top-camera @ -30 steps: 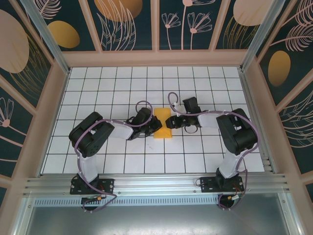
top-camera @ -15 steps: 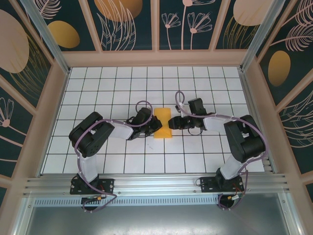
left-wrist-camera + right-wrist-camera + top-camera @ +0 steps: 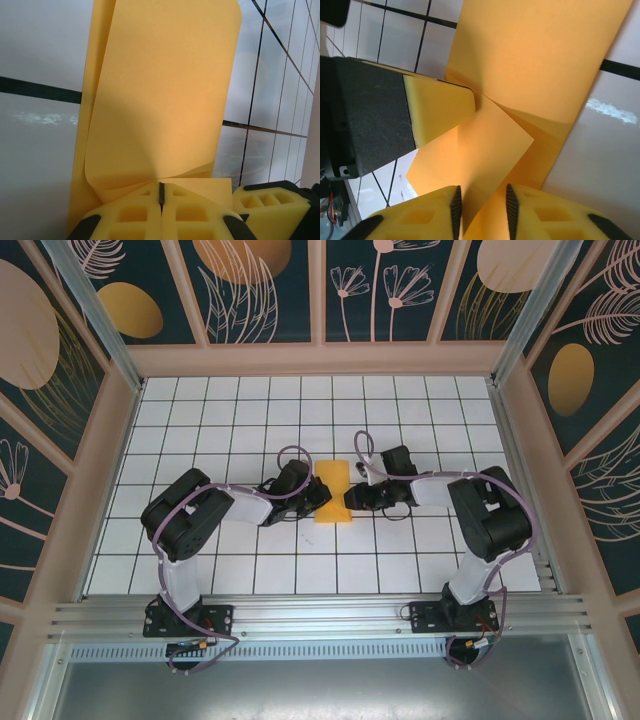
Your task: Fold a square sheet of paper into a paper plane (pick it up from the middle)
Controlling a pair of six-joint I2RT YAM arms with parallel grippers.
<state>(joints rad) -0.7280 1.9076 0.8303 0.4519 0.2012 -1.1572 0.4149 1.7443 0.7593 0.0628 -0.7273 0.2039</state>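
At the middle of the table (image 3: 200,430), the square sheet of paper (image 3: 333,490) lies as a folded strip, long axis near to far, between both grippers. The left gripper (image 3: 161,192) pinches its left side, jaws fully closed. The right gripper (image 3: 483,200) reaches in low from the right, jaws narrowly parted around a loose corner.

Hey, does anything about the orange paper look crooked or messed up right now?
Nothing torn. The square sheet of paper is folded over, but its top layer bows up loosely from the left gripper's pinch instead of lying flat, and a corner flap juts askew between the right gripper's jaws.
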